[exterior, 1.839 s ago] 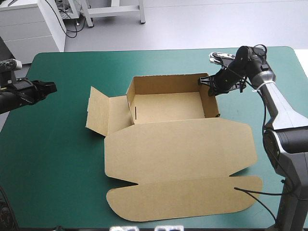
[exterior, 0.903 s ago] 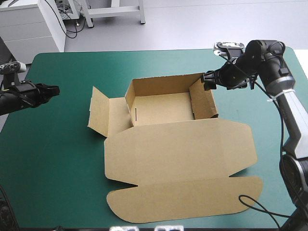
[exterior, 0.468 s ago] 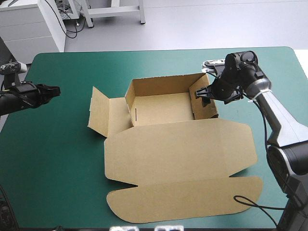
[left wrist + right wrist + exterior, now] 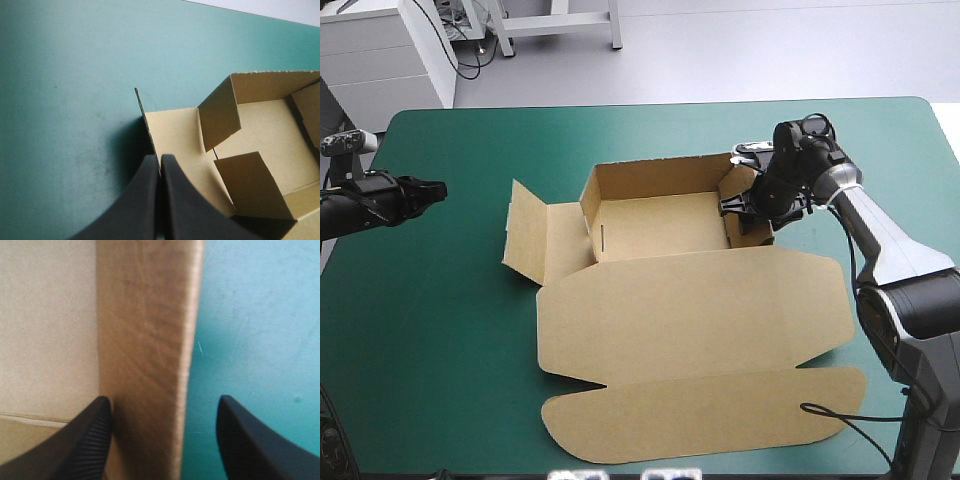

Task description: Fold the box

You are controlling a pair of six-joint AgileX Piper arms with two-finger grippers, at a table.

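Left gripper [image 4: 430,186], its black fingers pressed together, hangs with the brown box [image 4: 690,300] well ahead of it, while the right gripper [image 4: 744,205], spread, has dropped from outside to straddle the box's right wall [image 4: 145,340], so pressing that folded-over wall home looks underway

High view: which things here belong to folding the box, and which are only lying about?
Belong to the job: the box, walls raised except the left, lid flat; the right gripper, open astride its right wall.
Only there: the left gripper, shut, apart from the box; the teal-green cover.
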